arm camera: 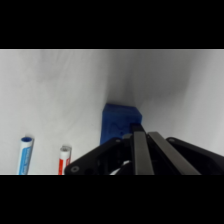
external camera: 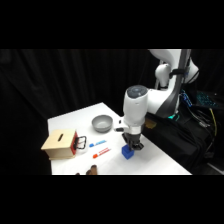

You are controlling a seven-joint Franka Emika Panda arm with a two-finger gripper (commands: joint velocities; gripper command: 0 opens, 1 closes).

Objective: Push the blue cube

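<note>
Blue cube (external camera: pixel 128 152), near the table's (external camera: pixel 165 160) front edge, gripper (external camera: pixel 133 146) low against its far side: fingers seemingly closed together, gripping nothing; pushing step at contact; next, a level shove across the table, staying low.

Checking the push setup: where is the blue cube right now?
In the side view the blue cube sits near the table's front edge, directly under the tool, right of the red marker. In the wrist view it lies just beyond the fingers.
</note>
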